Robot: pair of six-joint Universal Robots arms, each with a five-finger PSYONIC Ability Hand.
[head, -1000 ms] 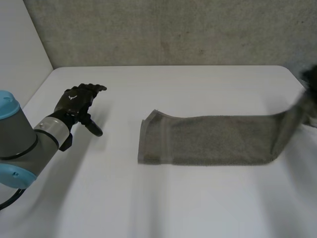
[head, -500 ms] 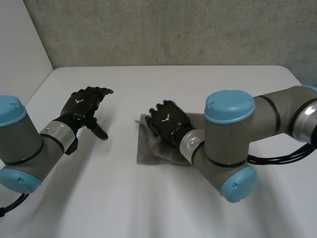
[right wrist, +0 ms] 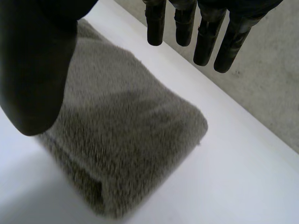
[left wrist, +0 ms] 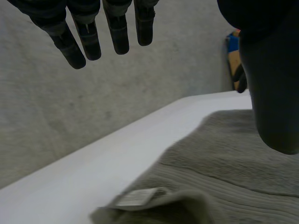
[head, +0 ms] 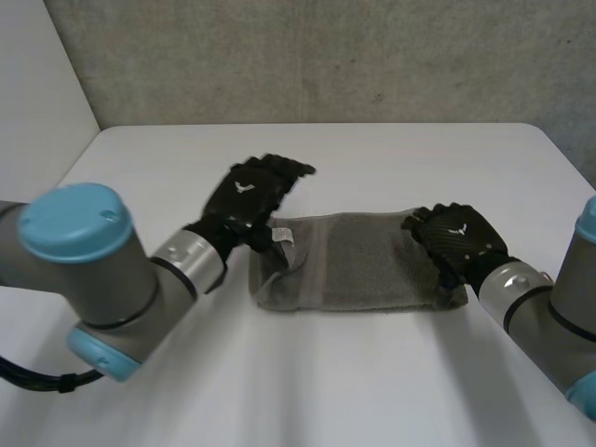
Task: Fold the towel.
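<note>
Fingers (left wrist: 117, 32) of the black left hand (head: 247, 194) stretch out straight, the thumb held well apart from them, so this hand is released and grasps nothing. It hangs over the left end of the grey terry-cloth towel (head: 363, 265), just beside a small white sewn-in label (head: 282, 236) that sticks up from the cloth there. The towel lies doubled over in a long flat band in the middle of the white table (head: 372, 154), running from one hand to the other. At its right end, where the fold is rounded, the black right hand (head: 458, 238) sits above the cloth. Its fingers (right wrist: 205, 42) are straight too, the thumb spread wide, nothing pinched. Behind the table stands a rough grey concrete wall (head: 326, 56).
</note>
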